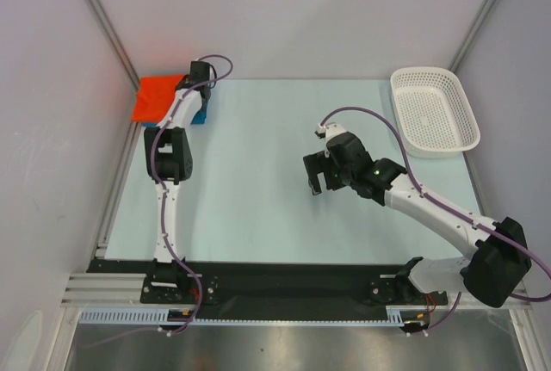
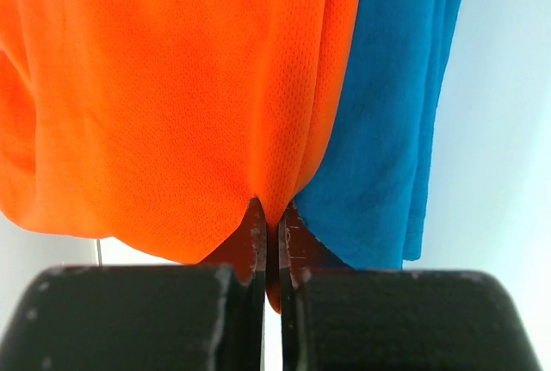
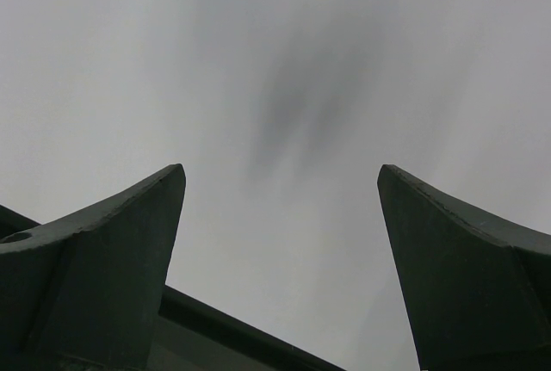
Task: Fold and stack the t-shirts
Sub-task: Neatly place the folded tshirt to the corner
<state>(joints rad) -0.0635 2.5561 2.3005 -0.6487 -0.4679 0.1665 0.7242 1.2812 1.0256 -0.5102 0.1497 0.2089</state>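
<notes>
No legible text, label, brand, number or sign on anything in view.

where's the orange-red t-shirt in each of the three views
Top external: the bright orange-red cloth t-shirt lies at the far left corner of the pale table.
Left wrist: it fills the upper left and middle, its edge pinched in the shut left claw.
Right wrist: not in it.
Shared landmark: the bright blue cloth t-shirt, just right of the orange one in both views.
</notes>
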